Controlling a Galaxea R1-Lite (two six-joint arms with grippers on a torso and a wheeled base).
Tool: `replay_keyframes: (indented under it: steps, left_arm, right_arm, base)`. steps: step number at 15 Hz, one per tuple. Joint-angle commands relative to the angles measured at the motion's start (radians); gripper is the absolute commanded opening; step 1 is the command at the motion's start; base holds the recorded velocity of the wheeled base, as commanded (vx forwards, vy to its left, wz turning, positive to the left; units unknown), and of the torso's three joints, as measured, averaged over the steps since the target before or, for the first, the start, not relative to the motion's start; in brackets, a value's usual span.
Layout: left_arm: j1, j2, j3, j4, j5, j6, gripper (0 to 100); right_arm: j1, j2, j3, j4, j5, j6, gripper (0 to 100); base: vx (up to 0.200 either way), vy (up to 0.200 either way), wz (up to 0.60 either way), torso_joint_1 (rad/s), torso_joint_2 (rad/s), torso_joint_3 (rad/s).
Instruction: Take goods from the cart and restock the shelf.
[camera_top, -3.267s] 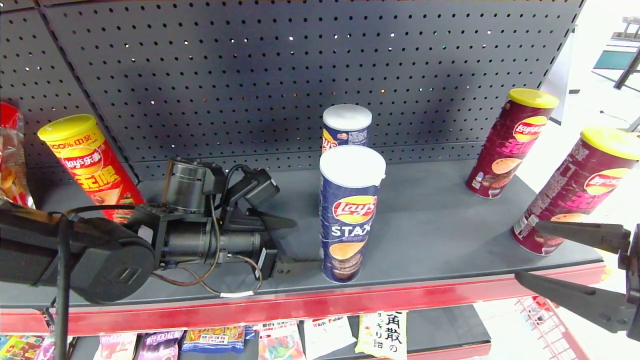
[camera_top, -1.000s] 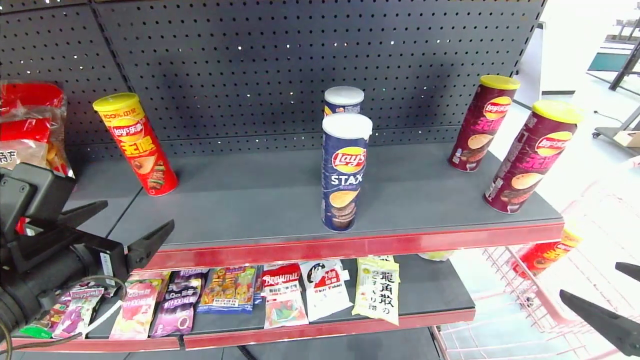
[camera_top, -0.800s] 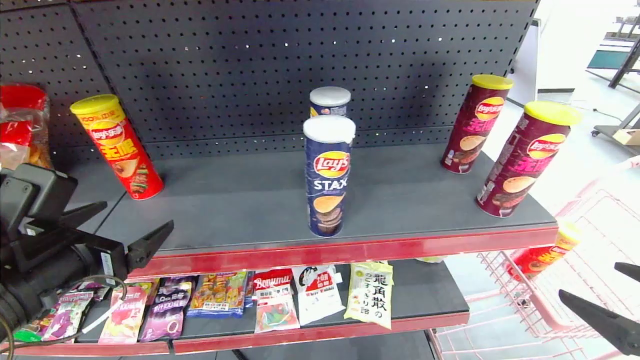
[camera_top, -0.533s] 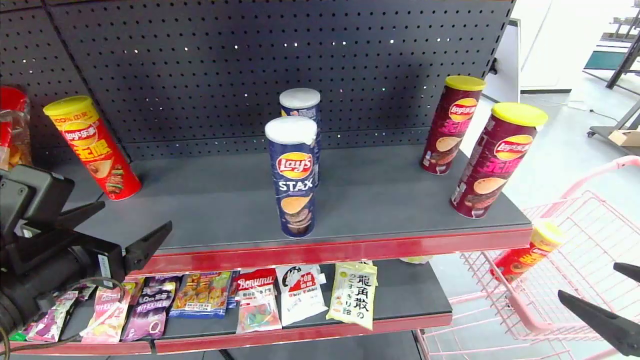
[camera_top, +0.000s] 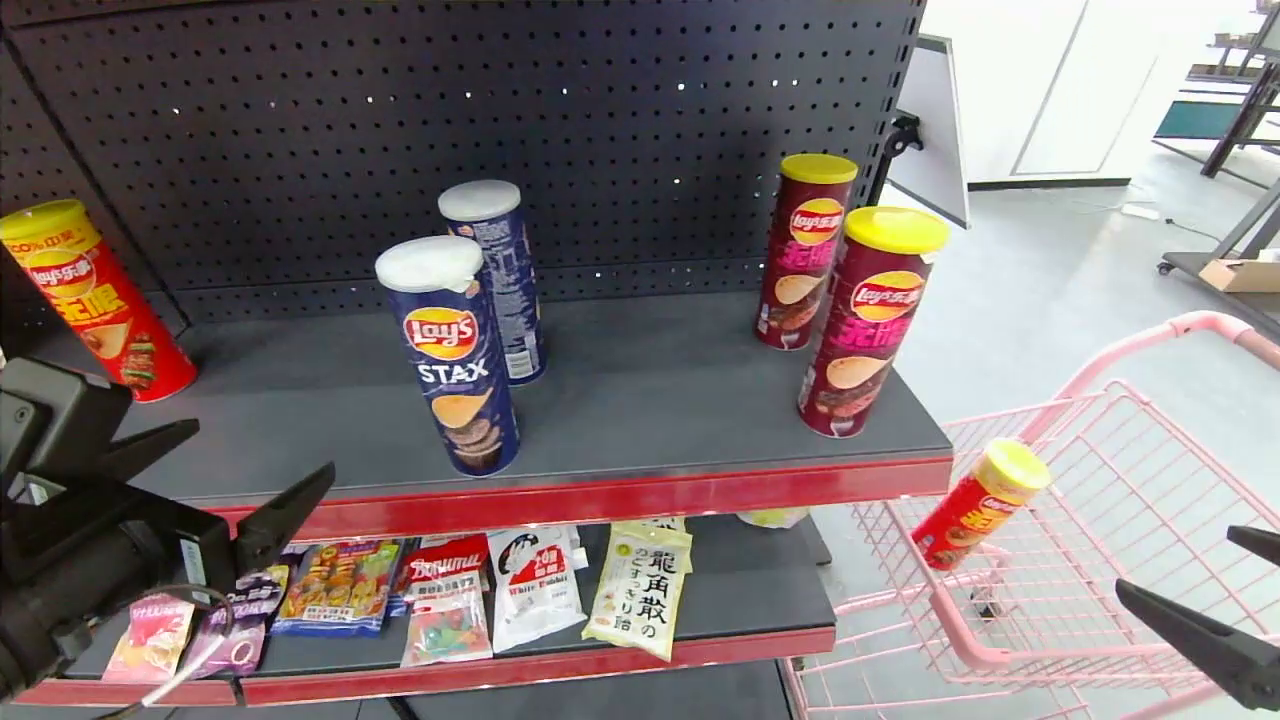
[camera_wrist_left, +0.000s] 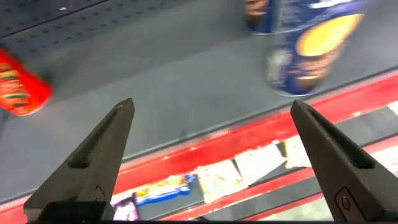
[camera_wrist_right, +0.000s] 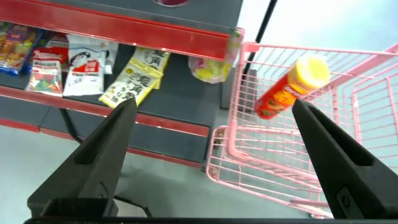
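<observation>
A fetching step is judged to be in hand: the red can (camera_top: 962, 515) lies in the pink cart (camera_top: 1150, 342), ahead of the right gripper (camera_top: 1180, 560) and untouched by it. A reach into the cart and a closing round the can are called for next. Both that gripper and the left gripper (camera_top: 262, 447), facing the shelf (camera_top: 650, 400), are spread wide, nothing held.
</observation>
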Motion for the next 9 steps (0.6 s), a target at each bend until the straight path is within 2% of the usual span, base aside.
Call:
replay_keyframes:
  steps: [1,3,6,9]
  left_arm:
    - [-0.009,-0.066,0.042,-0.001,-0.011,0.000,100]
    - [-0.019,-0.204,0.127,0.011,-0.083,0.001,100]
    - [-0.019,-0.305,0.150,0.099,-0.109,0.001,100]
    - [-0.019,-0.347,0.144,0.154,-0.109,0.001,100]
  right_arm:
    - [-0.001,0.013,0.000,-0.001,0.001,0.000,100]
    - [-0.001,0.025,0.000,-0.001,0.002,0.003,100]
    - [-0.018,0.048,0.000,-0.007,0.004,0.004,100]
    - [-0.036,0.046,0.020,-0.010,0.004,0.004,100]
  base:
    - [0.000,0.000,0.00,0.000,0.00,0.000]
    - [0.000,0.000,0.00,0.000,0.00,0.000]
    - [0.000,0.000,0.00,0.000,0.00,0.000]
    - [0.000,0.000,-0.60,-0.001,0.00,-0.001]
